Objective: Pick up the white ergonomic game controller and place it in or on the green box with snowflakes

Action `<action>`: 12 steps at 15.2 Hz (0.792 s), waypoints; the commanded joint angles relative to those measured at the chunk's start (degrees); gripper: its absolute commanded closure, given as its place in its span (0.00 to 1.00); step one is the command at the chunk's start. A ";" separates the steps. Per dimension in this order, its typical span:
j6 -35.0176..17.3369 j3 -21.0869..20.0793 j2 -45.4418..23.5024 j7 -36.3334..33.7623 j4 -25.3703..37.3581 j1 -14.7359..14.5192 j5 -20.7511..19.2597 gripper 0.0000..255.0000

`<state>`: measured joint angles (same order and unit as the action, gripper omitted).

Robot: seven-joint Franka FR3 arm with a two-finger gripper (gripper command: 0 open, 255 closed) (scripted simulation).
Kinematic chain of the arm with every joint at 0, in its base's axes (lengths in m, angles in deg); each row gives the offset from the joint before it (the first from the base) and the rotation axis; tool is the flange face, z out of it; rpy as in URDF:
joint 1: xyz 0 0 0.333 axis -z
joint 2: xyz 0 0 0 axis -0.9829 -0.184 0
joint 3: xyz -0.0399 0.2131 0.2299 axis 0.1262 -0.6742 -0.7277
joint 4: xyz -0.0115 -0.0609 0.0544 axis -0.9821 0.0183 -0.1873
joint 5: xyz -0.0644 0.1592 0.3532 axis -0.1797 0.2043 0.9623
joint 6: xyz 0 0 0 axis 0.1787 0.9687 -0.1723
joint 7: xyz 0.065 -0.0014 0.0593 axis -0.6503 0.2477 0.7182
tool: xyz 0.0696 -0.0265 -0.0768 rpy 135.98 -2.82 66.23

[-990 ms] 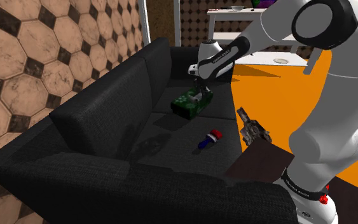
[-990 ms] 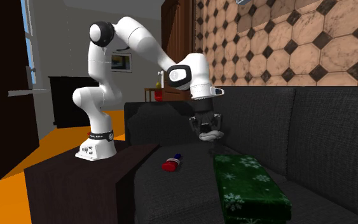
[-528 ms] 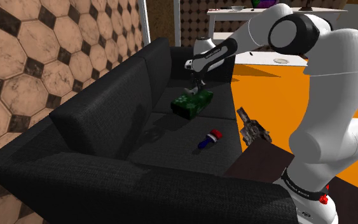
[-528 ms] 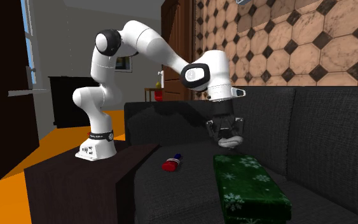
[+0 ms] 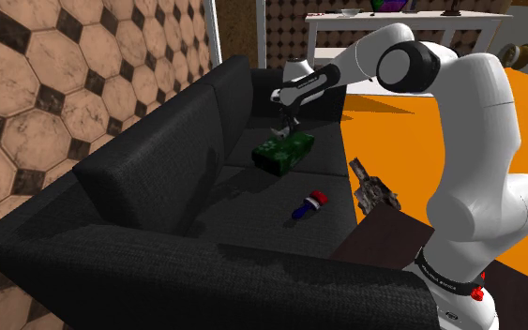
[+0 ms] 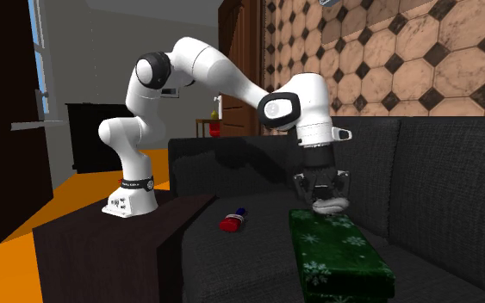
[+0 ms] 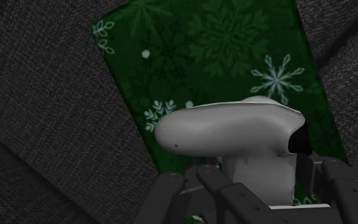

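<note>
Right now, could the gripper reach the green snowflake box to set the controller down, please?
Probably yes: the gripper, shut on the white controller, hangs just above one end of the green box, with nothing between them.

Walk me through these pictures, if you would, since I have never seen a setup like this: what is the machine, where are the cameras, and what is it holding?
The machine is a white robot arm mounted on a dark box-shaped stand beside a black sofa. At its end is a black two-finger gripper.

There are three views. The shoulder view looks down from beside the stand. The second exterior view looks along the sofa towards the arm. The wrist view comes from a camera on the hand itself.

The gripper is shut on a white game controller. It holds the controller over the end, nearer the arm, of a green box with snowflakes that lies on the seat.

A small red and blue object also lies on the seat, and a brown object rests on the stand.
</note>
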<state>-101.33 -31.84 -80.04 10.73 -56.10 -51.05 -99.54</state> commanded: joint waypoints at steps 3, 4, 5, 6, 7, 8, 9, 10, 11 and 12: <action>-2.13 0.47 -1.67 -0.52 -0.45 -0.28 -0.63 1.00; -2.65 0.58 -2.08 -0.64 -0.57 -0.35 -0.79 1.00; -3.17 0.71 -2.50 -0.77 -0.68 -0.42 -0.94 1.00; -3.68 0.83 -2.92 -0.89 -0.77 -0.49 -1.10 1.00; -4.40 1.01 -3.54 -1.07 -0.87 -0.59 -1.32 1.00; -4.40 1.01 -3.53 -1.07 -0.88 -0.59 -1.32 1.00; -4.40 1.01 -3.54 -1.07 -0.87 -0.59 -1.32 1.00; -4.40 1.01 -3.54 -1.07 -0.87 -0.59 -1.32 1.00; -4.40 1.01 -3.54 -1.07 -0.87 -0.59 -1.32 1.00; -4.40 1.01 -3.54 -1.07 -0.87 -0.59 -1.32 1.00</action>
<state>-105.70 -30.82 -83.56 9.67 -56.98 -51.63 -100.85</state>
